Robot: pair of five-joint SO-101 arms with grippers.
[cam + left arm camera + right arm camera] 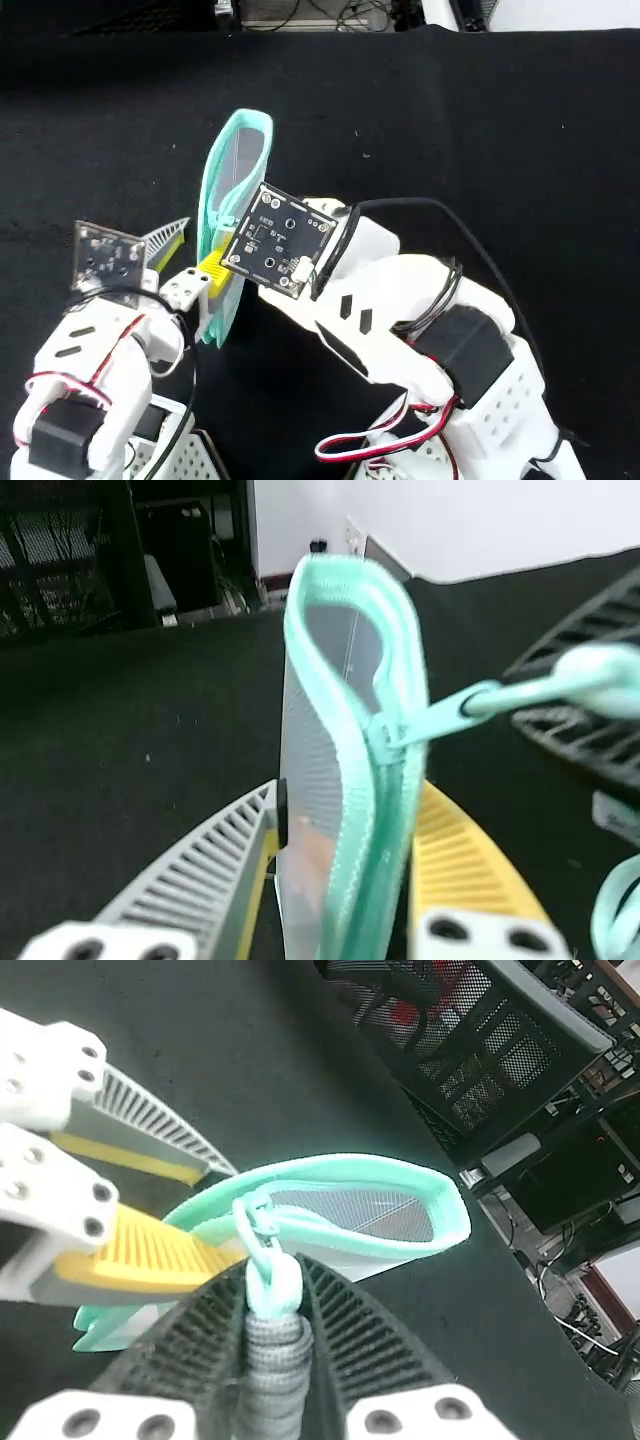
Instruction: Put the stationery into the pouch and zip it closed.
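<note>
While the left gripper point(348, 810) is part open around the pouch point(232, 170) near its six o'clock end, with the pouch on edge toward nine o'clock of the desk's point(480, 130) centre, the right gripper point(272, 1300) is clamped on the zip pull point(262, 1225), and the pouch's twelve o'clock end gapes open

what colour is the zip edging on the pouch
Mint green zip edging, clearest in the right wrist view.

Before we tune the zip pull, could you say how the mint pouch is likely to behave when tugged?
Probably floppy: the pouch bows open into a loop at its unzipped end. Likely light, since the right gripper holds it on edge by its zip pull. It may flex toward the right gripper gripping its zipper tab.
</note>
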